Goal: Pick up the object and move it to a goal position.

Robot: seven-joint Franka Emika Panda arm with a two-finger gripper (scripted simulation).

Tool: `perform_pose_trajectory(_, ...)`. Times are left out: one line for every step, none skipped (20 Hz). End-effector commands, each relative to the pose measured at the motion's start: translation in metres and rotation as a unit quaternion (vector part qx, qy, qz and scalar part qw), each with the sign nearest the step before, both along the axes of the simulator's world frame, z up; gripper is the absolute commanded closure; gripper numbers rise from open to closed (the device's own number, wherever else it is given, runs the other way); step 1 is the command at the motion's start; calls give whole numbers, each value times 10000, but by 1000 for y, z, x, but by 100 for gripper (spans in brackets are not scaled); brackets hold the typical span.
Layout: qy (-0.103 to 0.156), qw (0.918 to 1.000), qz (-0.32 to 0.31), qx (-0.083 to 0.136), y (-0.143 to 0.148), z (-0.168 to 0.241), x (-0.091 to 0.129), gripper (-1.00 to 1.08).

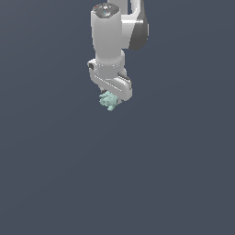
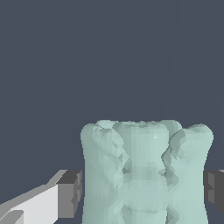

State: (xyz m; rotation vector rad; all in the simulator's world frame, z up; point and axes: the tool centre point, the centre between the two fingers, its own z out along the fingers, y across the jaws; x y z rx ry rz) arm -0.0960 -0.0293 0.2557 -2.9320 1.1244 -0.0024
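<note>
- I am watching the small pale mint-green lumpy block (image 1: 108, 100), bumpy and faceted, beneath the white gripper (image 1: 111, 97).
- The dark pads (image 2: 70, 193) are at both its sides, not yet gripping it.

This is no real room — it is a bare simulated scene. Both views show one flat, even slate-grey backdrop (image 1: 183, 174) with no walls, furniture, edges or corners to tell a surface from the space behind it. The white arm (image 1: 108, 41) has smooth, shaded, plastic-looking shells with no cables or wear, and the pale green block (image 2: 144, 175) in the wrist view is built of coarse facets — the look of a computer-drawn model, not a photographed thing.
</note>
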Motion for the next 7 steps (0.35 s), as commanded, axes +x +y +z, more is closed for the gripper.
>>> perform_pose_trajectory(6, 10000, 1, -2, -2, 9, -5, 108)
perform_pose_trajectory(6, 10000, 1, -2, -3, 12, -6, 108)
perform_pose_trajectory(6, 10000, 1, -2, -3, 15, -7, 108)
perform_pose_trajectory(9, 10000, 1, -4, -3, 16, -8, 108)
perform_pose_trajectory(9, 10000, 1, -4, -4, 17, -8, 108)
perform_pose_trajectory(9, 10000, 1, -4, -4, 18, -9, 108)
perform_pose_trajectory(9, 10000, 1, -4, -4, 18, -9, 108)
